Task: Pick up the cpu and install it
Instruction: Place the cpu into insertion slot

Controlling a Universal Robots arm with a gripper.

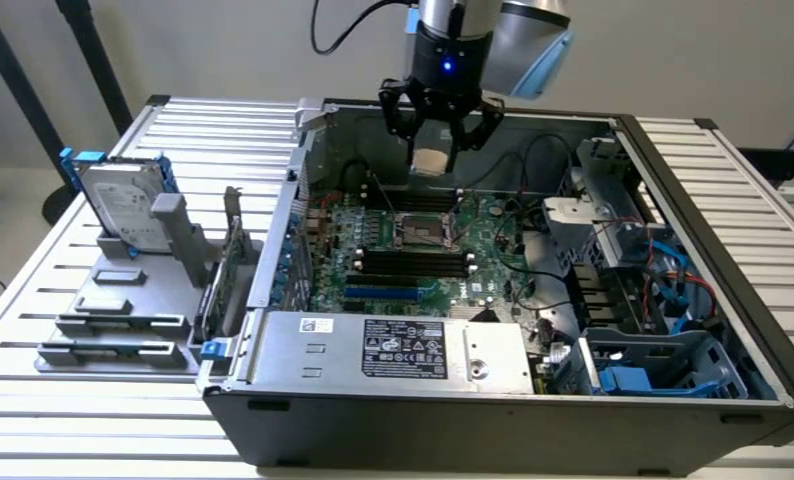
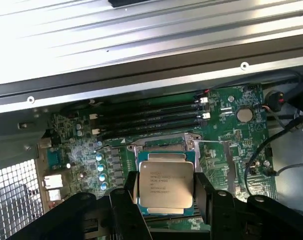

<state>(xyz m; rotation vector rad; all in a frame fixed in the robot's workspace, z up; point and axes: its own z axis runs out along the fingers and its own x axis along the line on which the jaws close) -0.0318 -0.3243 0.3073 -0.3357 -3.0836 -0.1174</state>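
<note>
I've got the claw (image 1: 437,146) pinching the chip (image 2: 165,185) by two opposite edges. In the exterior view it hangs near twelve o'clock of the open computer case (image 1: 504,420), with the board's socket (image 1: 420,232) toward six o'clock from it.

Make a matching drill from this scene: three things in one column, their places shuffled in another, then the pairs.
1. small silver-grey square cpu
2. large silver hard drive in a blue frame
3. green motherboard

A. lying inside the open computer case
B. held by the black gripper
C. upright in a grey holder, exterior view's left

Pairs: 1-B, 2-C, 3-A
</note>
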